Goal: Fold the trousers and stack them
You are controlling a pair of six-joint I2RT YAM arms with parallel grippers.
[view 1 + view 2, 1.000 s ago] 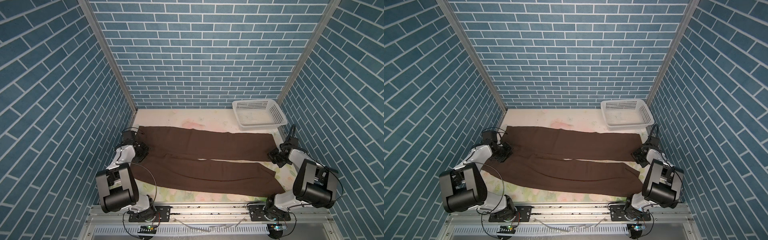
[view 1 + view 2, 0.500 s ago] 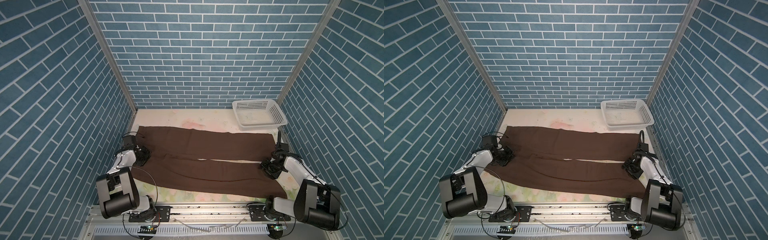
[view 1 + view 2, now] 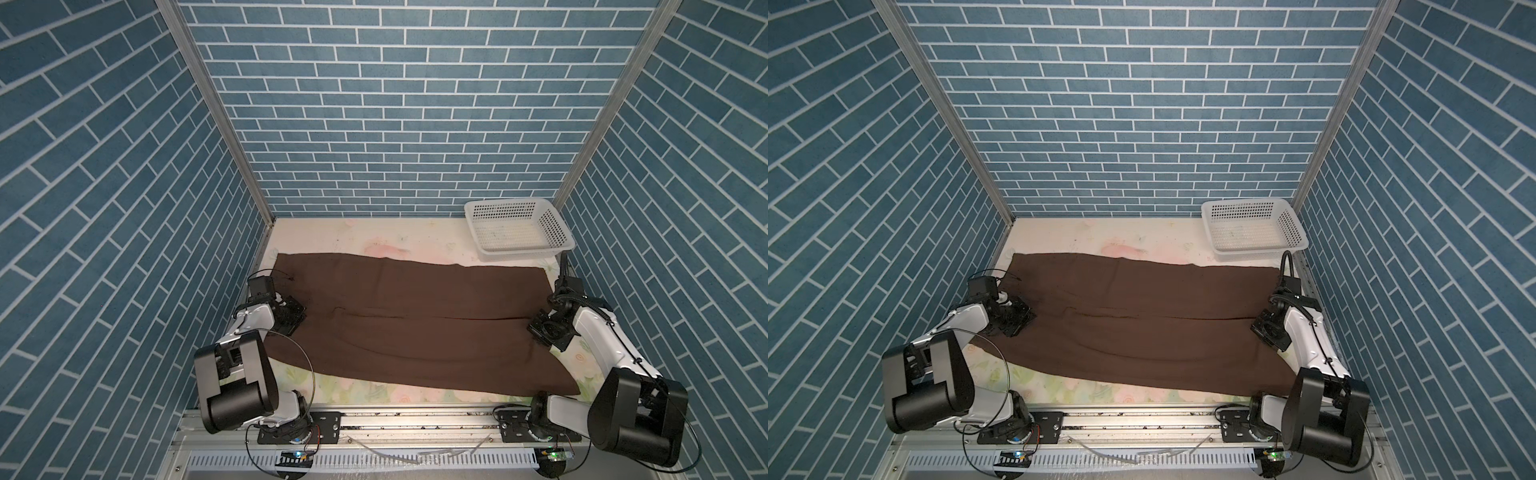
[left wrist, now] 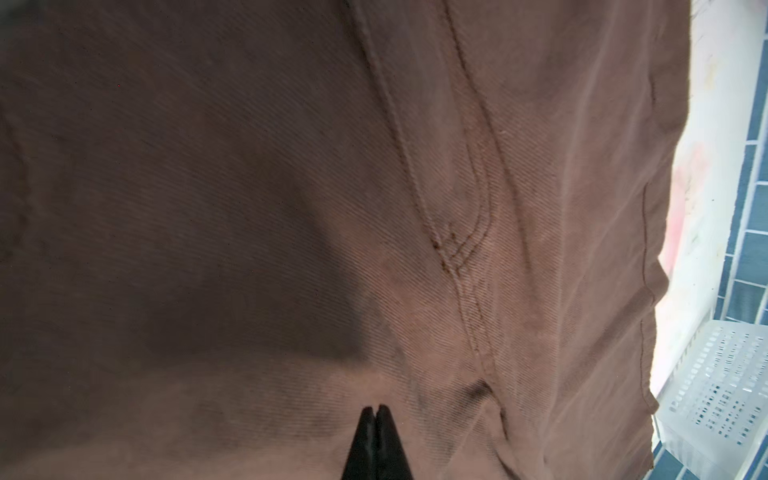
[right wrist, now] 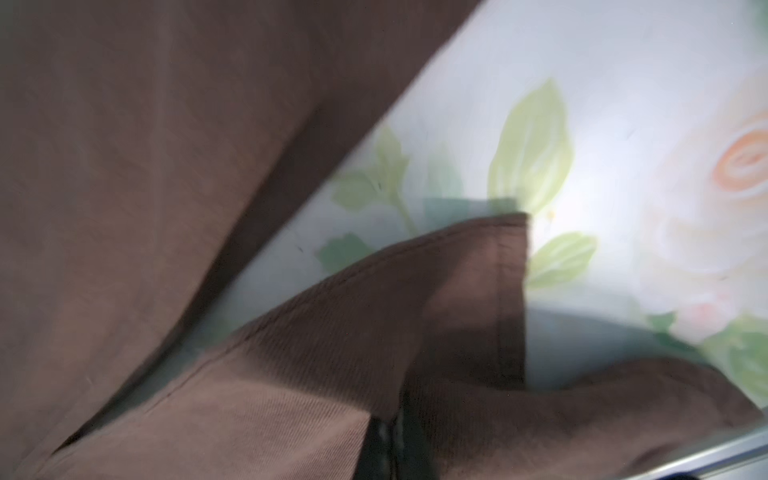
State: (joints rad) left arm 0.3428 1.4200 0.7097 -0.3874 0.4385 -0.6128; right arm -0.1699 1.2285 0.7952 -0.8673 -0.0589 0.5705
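Observation:
The dark brown trousers [image 3: 415, 316] [image 3: 1142, 316] lie spread flat across the table, waist to the left and both legs running right. My left gripper [image 3: 299, 321] [image 3: 1022, 322] rests on the waist end. In the left wrist view its black tips [image 4: 376, 409] are shut together against the fabric [image 4: 249, 208], with no cloth showing between them. My right gripper [image 3: 541, 330] [image 3: 1262, 328] is at the leg ends, where the two legs meet. In the right wrist view it [image 5: 388, 432] is shut on a raised fold of the near leg, a little in from the hem, and cloth drapes round the fingers.
A white perforated basket [image 3: 528, 250] [image 3: 1258, 250] stands at the back right corner, just beyond the far leg's hem. The floral table cover [image 3: 374, 249] shows behind and in front of the trousers. Brick-patterned walls close in both sides, and a metal rail [image 3: 415, 415] runs along the front.
My right gripper moved from the far leg's hem toward the front, opened, then shut on a fold of the near leg. The left gripper crept slightly toward the front, staying shut.

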